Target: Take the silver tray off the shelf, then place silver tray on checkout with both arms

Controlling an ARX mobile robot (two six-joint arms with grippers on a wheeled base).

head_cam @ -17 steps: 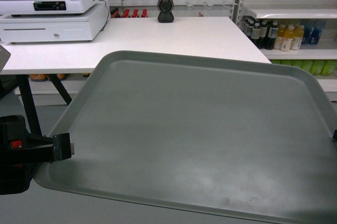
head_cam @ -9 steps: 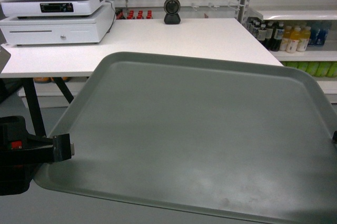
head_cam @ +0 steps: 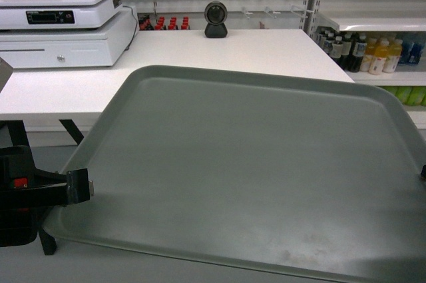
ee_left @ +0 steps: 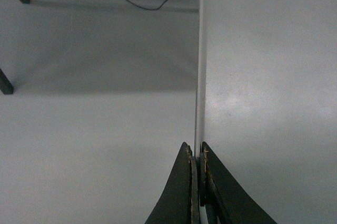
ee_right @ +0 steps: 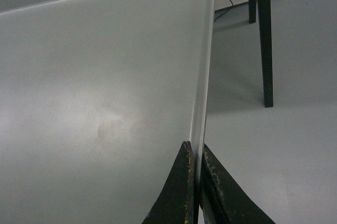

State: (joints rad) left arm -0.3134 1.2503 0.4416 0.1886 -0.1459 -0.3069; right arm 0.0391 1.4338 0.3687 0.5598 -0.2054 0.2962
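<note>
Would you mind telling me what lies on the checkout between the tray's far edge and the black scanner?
Nothing: in the head view the checkout is bare white countertop from the silver tray up to the scanner.

Left arm: comes in low from the left edge of the head view, black with a red part, reaching toward the middle.
Left gripper [ee_left: 198, 166]: both black fingers pressed together on the tray [head_cam: 253, 170] rim.
Right arm: almost out of the head view.
Right gripper [ee_right: 196, 161]: fingers pinched on the tray's rim, one on each face.
</note>
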